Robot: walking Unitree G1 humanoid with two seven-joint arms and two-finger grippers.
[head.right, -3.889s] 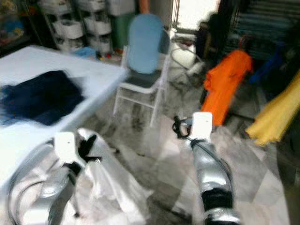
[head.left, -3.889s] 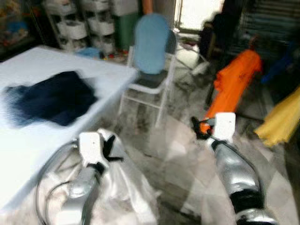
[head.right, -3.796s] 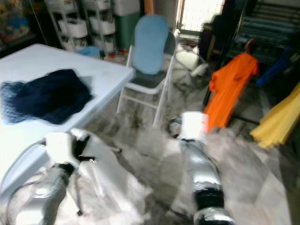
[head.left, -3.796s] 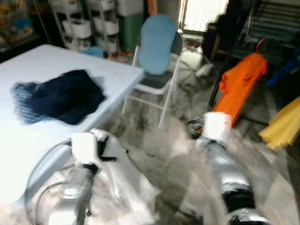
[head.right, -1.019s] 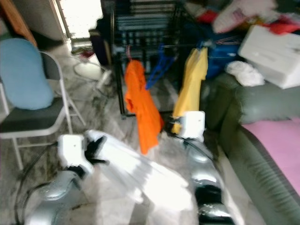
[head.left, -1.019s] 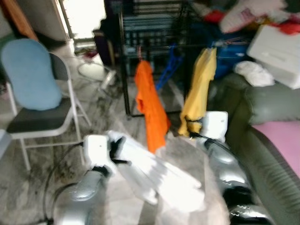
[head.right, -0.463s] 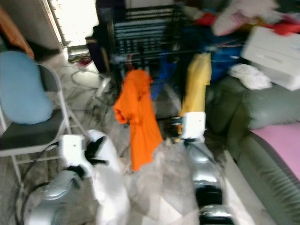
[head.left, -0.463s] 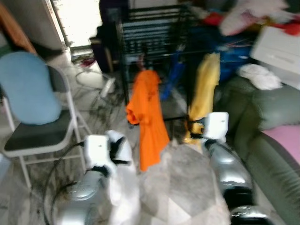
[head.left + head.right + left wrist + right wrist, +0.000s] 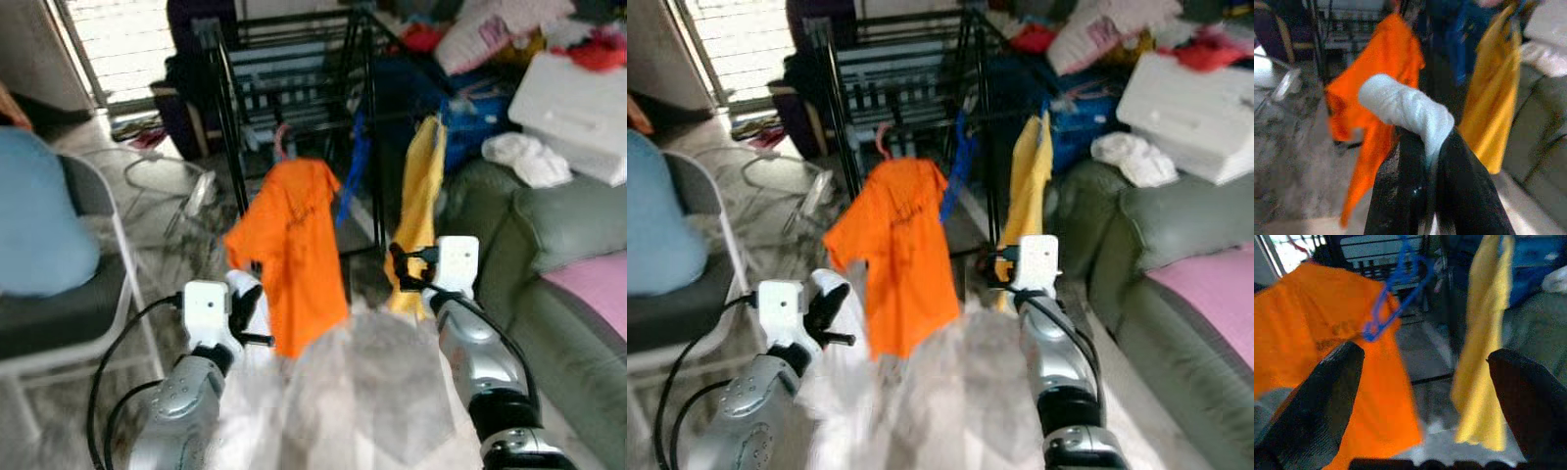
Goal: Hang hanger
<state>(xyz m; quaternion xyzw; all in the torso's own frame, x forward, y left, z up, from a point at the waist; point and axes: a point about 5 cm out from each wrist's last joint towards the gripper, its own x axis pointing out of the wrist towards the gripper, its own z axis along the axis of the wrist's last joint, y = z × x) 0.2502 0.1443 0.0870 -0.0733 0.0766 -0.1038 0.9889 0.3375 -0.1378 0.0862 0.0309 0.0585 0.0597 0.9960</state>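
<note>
Left of the black drying rack (image 9: pixel 294 59), the left hand (image 9: pixel 245 304) pinches a white garment (image 9: pixel 1405 110), raised ahead of the robot. It looks soft and light, likely to slip unless gripped near the hanger's neck. Right of the orange shirt (image 9: pixel 289 250), the right hand (image 9: pixel 1425 382) hangs spread, empty.

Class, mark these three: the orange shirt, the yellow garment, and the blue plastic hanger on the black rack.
Orange shirt (image 9: pixel 294 250), left eye view, chest.
Yellow garment (image 9: pixel 421 211), left eye view, middle of cloth.
Blue plastic hanger (image 9: pixel 1386 316), right wrist view, lower arm.
</note>
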